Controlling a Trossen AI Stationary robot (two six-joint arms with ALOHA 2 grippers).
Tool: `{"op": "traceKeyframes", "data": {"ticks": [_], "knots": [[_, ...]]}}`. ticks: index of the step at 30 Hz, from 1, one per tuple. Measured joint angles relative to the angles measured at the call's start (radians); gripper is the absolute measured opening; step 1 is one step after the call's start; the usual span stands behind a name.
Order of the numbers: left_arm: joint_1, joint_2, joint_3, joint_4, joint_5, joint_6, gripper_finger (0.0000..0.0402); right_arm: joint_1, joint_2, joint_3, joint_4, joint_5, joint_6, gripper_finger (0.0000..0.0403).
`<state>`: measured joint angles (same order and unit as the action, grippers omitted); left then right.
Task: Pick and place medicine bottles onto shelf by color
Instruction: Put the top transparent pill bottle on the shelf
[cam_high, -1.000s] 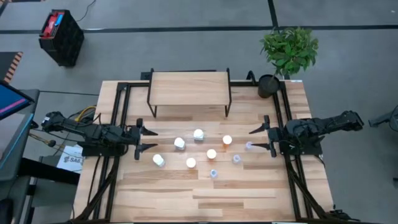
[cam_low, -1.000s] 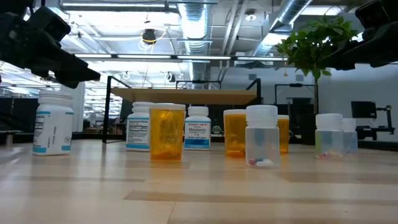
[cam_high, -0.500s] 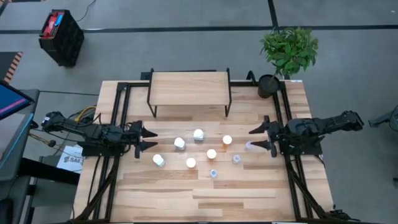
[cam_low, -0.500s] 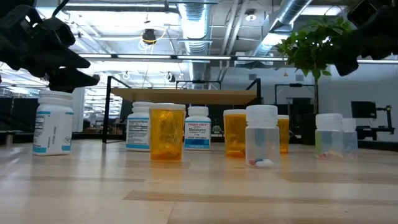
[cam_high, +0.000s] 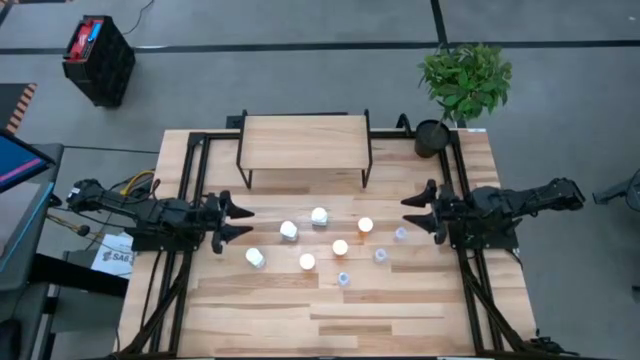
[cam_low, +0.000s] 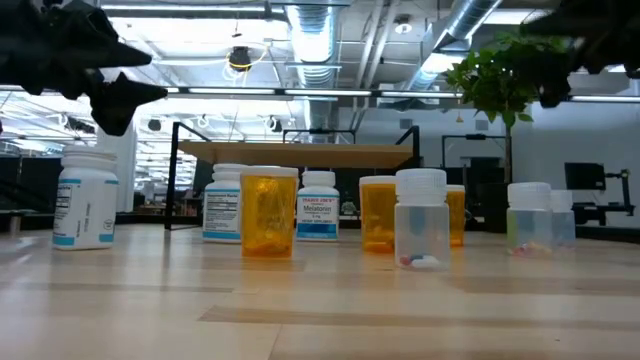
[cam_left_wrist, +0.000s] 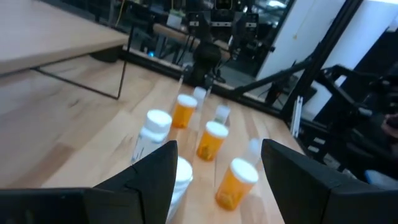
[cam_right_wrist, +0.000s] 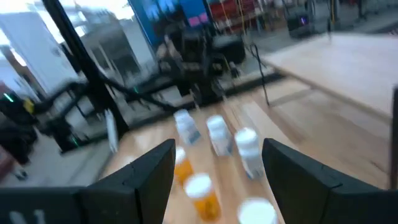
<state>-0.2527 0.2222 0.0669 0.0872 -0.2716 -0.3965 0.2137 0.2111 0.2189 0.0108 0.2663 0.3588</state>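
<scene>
Nine small bottles stand upright on their bases mid-table: three white ones (cam_high: 288, 230), three orange ones (cam_high: 340, 247) and three clear ones (cam_high: 380, 255). The shelf (cam_high: 305, 143), with a light wood top and black legs, stands on the table behind them. My left gripper (cam_high: 247, 222) is open and empty, left of the white bottles and above the table. My right gripper (cam_high: 410, 212) is open and empty, right of the group, just beyond a clear bottle (cam_high: 400, 234). In the left wrist view the fingers (cam_left_wrist: 219, 149) frame the bottles ahead.
A potted plant (cam_high: 462, 85) stands at the table's far right corner. Black frame rails (cam_high: 196, 175) run along both table sides. Bare wood lies between the bottles and the near edge. A black crate (cam_high: 98, 58) sits on the floor beyond the table.
Both grippers have risen, as the low view shows. My right gripper has also gone a little toward the table's far edge. The bottles have stayed where they were.
</scene>
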Motion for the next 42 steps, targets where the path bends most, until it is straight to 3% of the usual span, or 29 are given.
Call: {"op": "traceKeyframes", "data": {"ticks": [3, 6, 9, 14, 19, 22, 25, 30, 35, 42], "knots": [[0.000, 0.000, 0.000, 0.020, -0.016, 0.000, 0.0222, 0.014, 0.027, 0.043, 0.014, -0.009, -0.024, 0.0265], [0.000, 0.000, 0.000, 0.024, -0.029, 0.004, 0.0222, 0.034, 0.091, 0.154, -0.080, -0.008, -0.034, 0.0265], [0.000, 0.000, 0.000, 0.023, -0.028, 0.029, 0.0222, 0.050, 0.210, 0.316, -0.296, 0.001, 0.001, 0.0265], [0.000, 0.000, 0.000, 0.024, -0.030, 0.074, 0.0222, 0.046, 0.476, 0.592, -0.830, 0.028, 0.206, 0.0265], [0.000, 0.000, 0.000, 0.024, -0.031, 0.090, 0.0222, 0.032, 0.710, 0.722, -1.124, 0.025, 0.315, 0.0265], [0.000, 0.000, 0.000, 0.025, -0.031, 0.090, 0.0222, 0.014, 0.829, 0.739, -1.168, 0.017, 0.349, 0.0265], [0.000, 0.000, 0.000, 0.025, -0.031, 0.085, 0.0222, -0.007, 0.940, 0.739, -1.171, -0.068, 0.330, 0.0265], [0.000, 0.000, 0.000, 0.025, -0.031, 0.081, 0.0222, -0.010, 1.077, 0.739, -1.163, -0.175, 0.159, 0.0265], [0.000, 0.000, 0.000, 0.024, -0.031, 0.081, 0.0222, -0.012, 1.124, 0.739, -1.123, -0.256, 0.070, 0.0265], [0.000, 0.000, 0.000, 0.018, -0.031, 0.099, 0.0222, -0.018, 1.126, 0.739, -1.095, -0.234, 0.028, 0.0265]]}}
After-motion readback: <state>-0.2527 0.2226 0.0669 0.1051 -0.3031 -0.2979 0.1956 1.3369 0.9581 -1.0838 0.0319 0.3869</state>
